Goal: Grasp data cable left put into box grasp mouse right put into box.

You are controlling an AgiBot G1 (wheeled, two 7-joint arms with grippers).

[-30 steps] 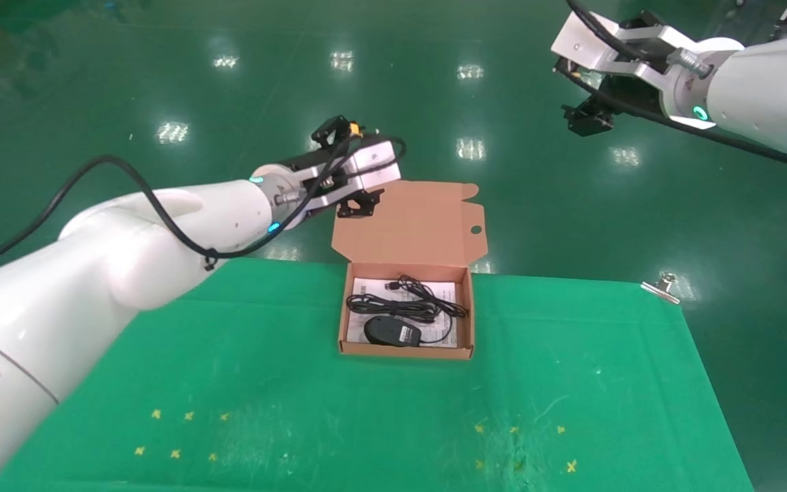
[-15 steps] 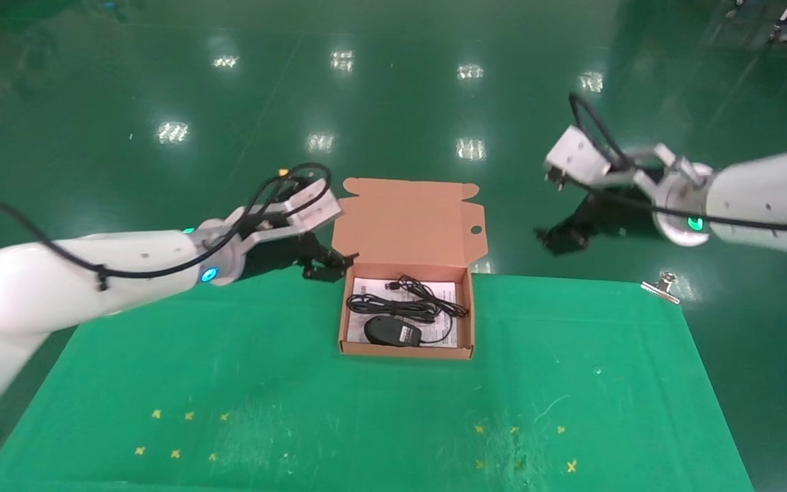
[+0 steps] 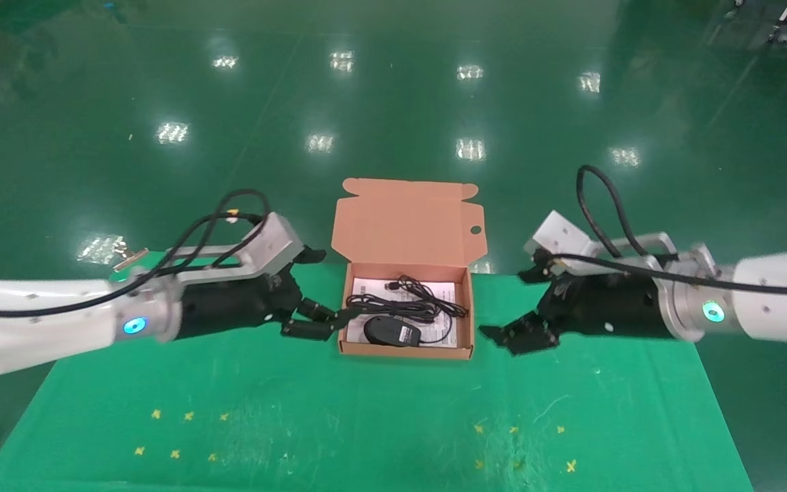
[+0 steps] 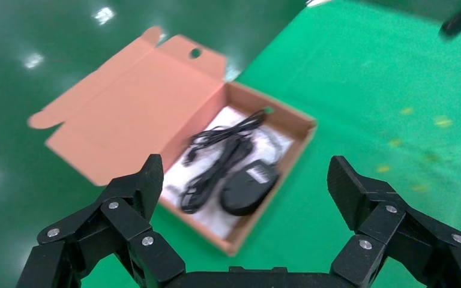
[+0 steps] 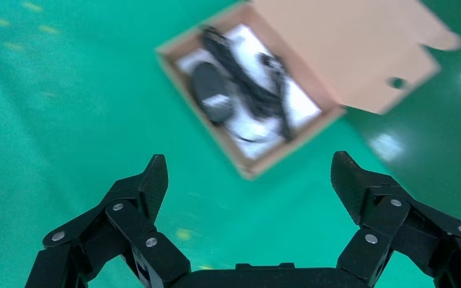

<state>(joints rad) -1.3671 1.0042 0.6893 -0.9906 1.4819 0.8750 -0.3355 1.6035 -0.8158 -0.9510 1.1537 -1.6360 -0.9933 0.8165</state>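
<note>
The tan box (image 3: 404, 351) stands open on the green cloth, its lid (image 3: 404, 222) tipped back. Inside, on white printed paper, lie the looped black data cable (image 3: 400, 307) and, nearer me, the black mouse (image 3: 388, 331) with its white label. My left gripper (image 3: 322, 290) hovers open just left of the box, holding nothing. To the right of the box my right gripper (image 3: 513, 305) is open and empty too. The left wrist view shows the box (image 4: 271, 103), cable (image 4: 216, 159) and mouse (image 4: 246, 187) beyond the open gripper (image 4: 246, 171). In the right wrist view they appear as box (image 5: 294, 143), cable (image 5: 246, 78) and mouse (image 5: 211, 90), ahead of the gripper (image 5: 249, 165).
The green cloth (image 3: 366, 424) covers the table and carries small yellow cross marks near the front. A metal clip (image 3: 660, 287) holds its far right corner, and another clip (image 3: 123, 254) sits at the far left. Shiny green floor lies beyond the table.
Both arms have swung from behind the table to hover beside the box, left and right. The cable and mouse in the box have not moved.
</note>
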